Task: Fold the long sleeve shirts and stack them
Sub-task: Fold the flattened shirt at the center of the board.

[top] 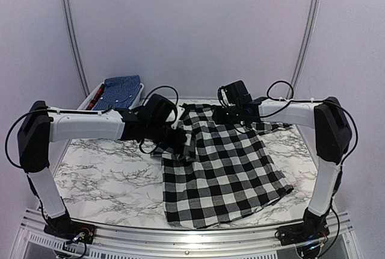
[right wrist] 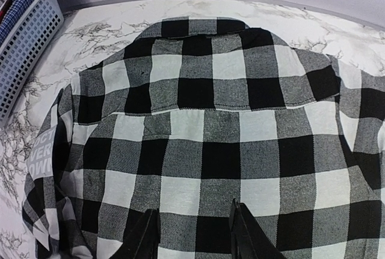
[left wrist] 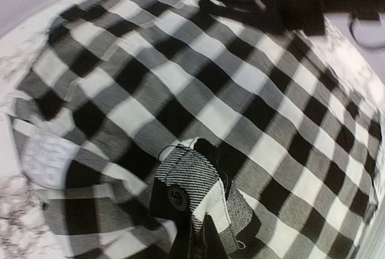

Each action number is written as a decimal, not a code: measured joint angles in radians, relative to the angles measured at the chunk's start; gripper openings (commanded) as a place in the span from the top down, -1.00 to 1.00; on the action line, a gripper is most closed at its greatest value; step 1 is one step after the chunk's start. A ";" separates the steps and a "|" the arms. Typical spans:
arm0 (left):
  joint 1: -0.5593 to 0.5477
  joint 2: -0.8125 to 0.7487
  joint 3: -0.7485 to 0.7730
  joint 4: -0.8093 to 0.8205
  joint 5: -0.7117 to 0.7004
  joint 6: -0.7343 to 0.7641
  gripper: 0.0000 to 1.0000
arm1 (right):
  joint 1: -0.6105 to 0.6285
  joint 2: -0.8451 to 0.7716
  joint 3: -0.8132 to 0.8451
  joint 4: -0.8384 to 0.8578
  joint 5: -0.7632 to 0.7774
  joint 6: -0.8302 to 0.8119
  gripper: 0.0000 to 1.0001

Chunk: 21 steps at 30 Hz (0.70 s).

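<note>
**Item 1. Table** (top: 102, 177): white marble-pattern top. 2 arms are bolted at its near edge, 1 at each corner.

**Item 2. Checked shirt** (top: 222, 174): large black-and-white checks. It lies back-up on the table, from near the front edge to the far edge, right of the table's middle. The hem is toward the near edge and the collar (right wrist: 198, 30) toward the far edge. The body is spread mostly flat and skewed, with the near hem swung toward the table's right side.

**Item 3. Left gripper** (top: 173, 143): over the table's middle, at the shirt's left edge. The jaws are closed tight and pinch a cuff (left wrist: 189, 190) of the checked shirt. The cuff carries 1 dark button (left wrist: 177, 197) and is lifted above the shirt's body.

**Item 4. Right gripper** (right wrist: 194, 235): toward the table's far edge, over the shirt's upper back, just short of the collar. The 2 fingers stand partly apart. The cloth lies flat beneath them and nothing is held.

**Item 5. Basket** (right wrist: 27, 42): white slotted plastic, at the table's far-left corner.

**Item 6. Blue shirt** (top: 120, 90): fine print, lying in the basket at the table's far-left corner.
</note>
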 measured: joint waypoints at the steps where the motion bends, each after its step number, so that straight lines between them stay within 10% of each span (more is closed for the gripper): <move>1: 0.023 -0.011 0.013 -0.003 -0.032 -0.008 1.00 | 0.003 0.000 0.000 0.000 0.003 -0.003 0.28; 21: 0.328 -0.278 0.100 -0.129 -0.422 -0.147 1.00 | 0.541 0.005 0.001 -0.185 0.121 0.109 0.19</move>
